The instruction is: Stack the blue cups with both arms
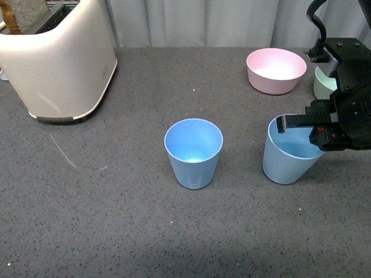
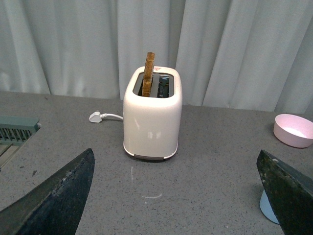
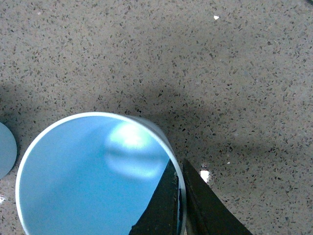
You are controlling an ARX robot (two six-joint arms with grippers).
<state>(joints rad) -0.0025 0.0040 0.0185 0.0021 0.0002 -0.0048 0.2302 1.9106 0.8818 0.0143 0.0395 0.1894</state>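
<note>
One blue cup [image 1: 194, 152] stands upright in the middle of the grey table. The other blue cup [image 1: 288, 154] leans to the right of it. My right gripper [image 1: 287, 124] is shut on its rim. In the right wrist view the two black fingers [image 3: 205, 205] pinch the cup wall [image 3: 93, 176], one inside and one outside, and a sliver of the first cup [image 3: 6, 149] shows at the picture's edge. My left gripper [image 2: 175, 166] is open with nothing between its fingers; a bit of a blue cup [image 2: 268, 208] peeks out beside one finger. The left arm is outside the front view.
A cream toaster [image 1: 56, 59] holding a slice of toast [image 1: 21, 14] stands at the back left. A pink bowl [image 1: 276, 69] and a green bowl [image 1: 325, 83] sit at the back right behind my right arm. A white plug [image 2: 98, 116] lies beside the toaster.
</note>
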